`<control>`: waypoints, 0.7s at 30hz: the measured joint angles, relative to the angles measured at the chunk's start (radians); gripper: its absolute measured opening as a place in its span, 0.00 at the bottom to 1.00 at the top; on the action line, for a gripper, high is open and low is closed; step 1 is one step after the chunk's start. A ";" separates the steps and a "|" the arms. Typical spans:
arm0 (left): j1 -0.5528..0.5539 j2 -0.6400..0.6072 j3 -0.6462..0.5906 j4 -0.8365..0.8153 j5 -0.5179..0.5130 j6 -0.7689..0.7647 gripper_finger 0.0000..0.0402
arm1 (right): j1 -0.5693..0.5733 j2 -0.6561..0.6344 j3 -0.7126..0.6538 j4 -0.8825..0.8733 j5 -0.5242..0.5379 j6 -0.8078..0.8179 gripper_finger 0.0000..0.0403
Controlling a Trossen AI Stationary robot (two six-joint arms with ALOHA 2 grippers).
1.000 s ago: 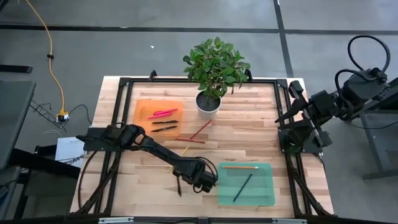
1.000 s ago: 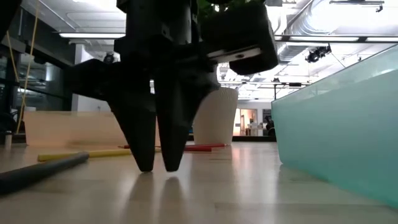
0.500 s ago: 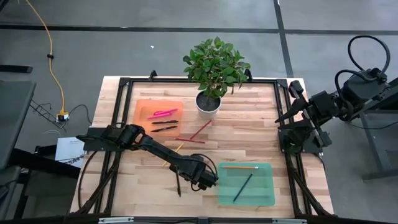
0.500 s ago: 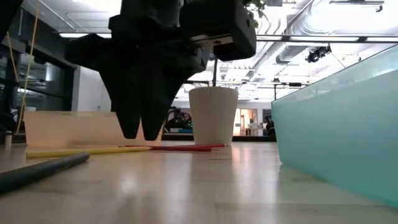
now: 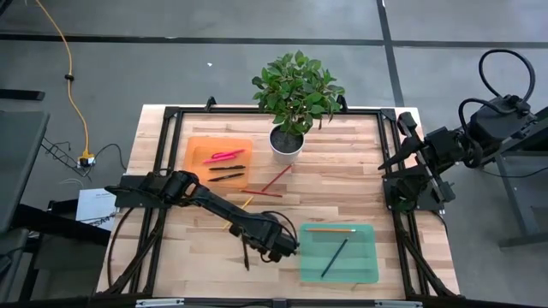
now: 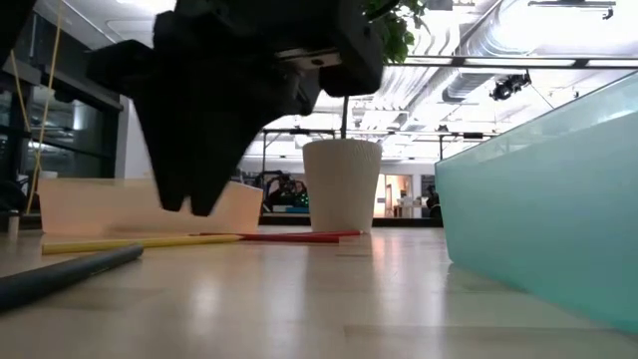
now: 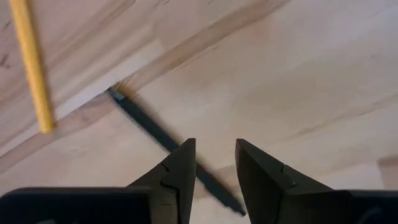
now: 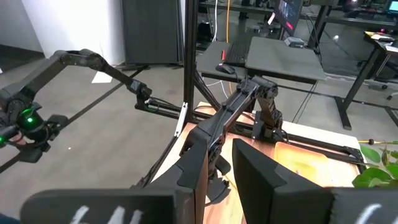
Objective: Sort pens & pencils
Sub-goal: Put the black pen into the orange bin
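Currently the sort is partly done. Pens (image 5: 224, 156), pink and dark, lie in the orange tray (image 5: 195, 144) toward the far left of the surface (image 5: 360, 180). Two pencils (image 5: 330, 229), one tan and one long dark, lie in the green tray (image 5: 368, 274) at the near right.

Still loose on the bare wood:
- Red pencils (image 5: 276, 179), between the trays, near the plant pot (image 5: 287, 142).
- A yellow pencil (image 7: 31, 62), just beside the left arm's forearm.
- A dark stick (image 7: 146, 124), near the near edge, left of the green tray. It is slim, straight, matte and lies flat. Whether it is a pen or a pencil cannot be told.

Left gripper (image 7: 214, 163): poised above the dark stick, fingers parted narrowly, holding nothing. In the wrist view the stick passes under the gap between the fingers, at an angle to them. In the low view the fingers hang clear of the wood.

Right gripper (image 8: 217, 165): parked off the right edge, raised, fingers slightly apart, holding nothing.

Judgement: roughly half the items remain to be sorted.
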 joint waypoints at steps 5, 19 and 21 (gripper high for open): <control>-0.002 -0.004 0.000 -0.020 0.045 0.033 0.25 | 0.000 0.000 0.000 0.000 0.000 0.000 0.17; -0.008 -0.117 -0.001 -0.135 -0.073 0.037 0.25 | 0.000 0.000 0.000 0.001 0.000 0.000 0.17; -0.009 -0.143 -0.001 -0.140 -0.104 0.039 0.25 | 0.000 0.000 0.000 0.001 0.000 -0.001 0.17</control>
